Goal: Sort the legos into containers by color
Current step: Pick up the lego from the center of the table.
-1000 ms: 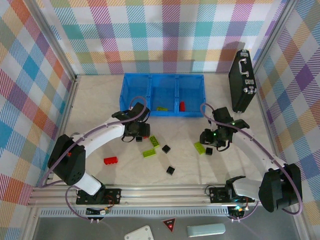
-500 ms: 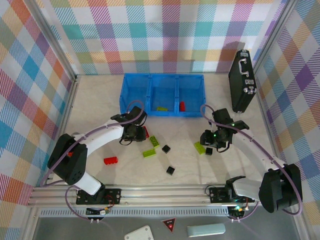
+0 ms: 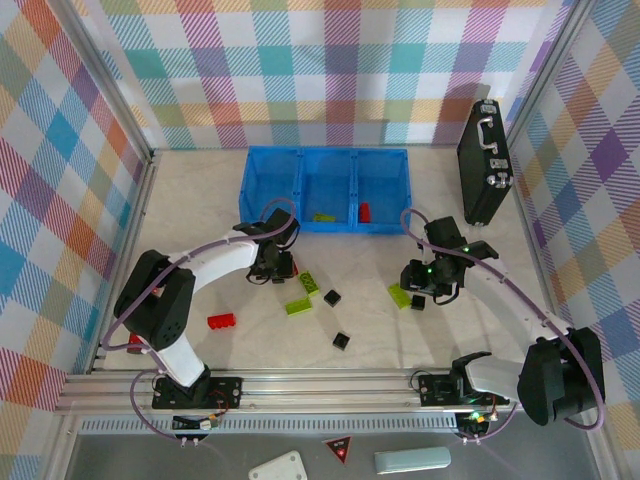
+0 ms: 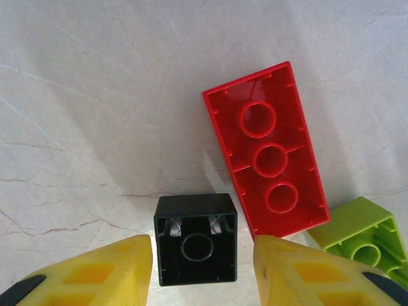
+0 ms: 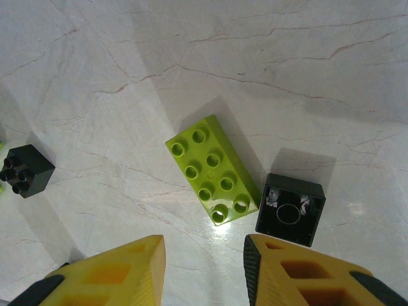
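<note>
Inside parted left claw (image 4: 203, 255): black brick (image 4: 196, 239), red brick (image 4: 266, 159) at its corner; right claw (image 5: 204, 255) released, empty.

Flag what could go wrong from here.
1. The left gripper straddles a black brick with the red brick right at its corner; pinching may drag the red one along.
2. Ahead of the right gripper, the green brick lies close beside another black brick, so grasping it could knock that.

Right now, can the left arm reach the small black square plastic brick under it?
Probably yes: the left gripper straddles the black brick with its yellow fingers; nothing covers it, though a red oblong brick crowds it.
</note>
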Motion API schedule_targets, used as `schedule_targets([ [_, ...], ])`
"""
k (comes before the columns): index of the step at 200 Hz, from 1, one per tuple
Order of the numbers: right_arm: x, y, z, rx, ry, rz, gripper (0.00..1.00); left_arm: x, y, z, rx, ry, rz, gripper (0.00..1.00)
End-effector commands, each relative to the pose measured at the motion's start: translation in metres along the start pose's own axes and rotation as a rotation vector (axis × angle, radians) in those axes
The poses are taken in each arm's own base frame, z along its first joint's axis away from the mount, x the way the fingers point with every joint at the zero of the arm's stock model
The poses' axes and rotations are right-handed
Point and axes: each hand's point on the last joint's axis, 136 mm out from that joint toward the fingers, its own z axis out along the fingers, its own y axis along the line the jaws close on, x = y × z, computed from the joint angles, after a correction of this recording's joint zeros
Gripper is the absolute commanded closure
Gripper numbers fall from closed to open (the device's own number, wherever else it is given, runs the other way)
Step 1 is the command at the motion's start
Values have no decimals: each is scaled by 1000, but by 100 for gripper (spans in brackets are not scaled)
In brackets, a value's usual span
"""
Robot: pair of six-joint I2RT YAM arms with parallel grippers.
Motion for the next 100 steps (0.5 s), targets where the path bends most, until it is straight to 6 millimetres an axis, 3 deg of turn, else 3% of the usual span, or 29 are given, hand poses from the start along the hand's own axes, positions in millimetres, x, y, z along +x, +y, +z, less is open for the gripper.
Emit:
schedule_targets([
  [1, 3, 2, -5, -3, -4, 7, 60, -5, 2, 4, -14, 7, -10, 56],
  [100, 3, 3, -6, -10, -5, 10, 60, 6, 8, 16, -35, 35, -8, 60],
])
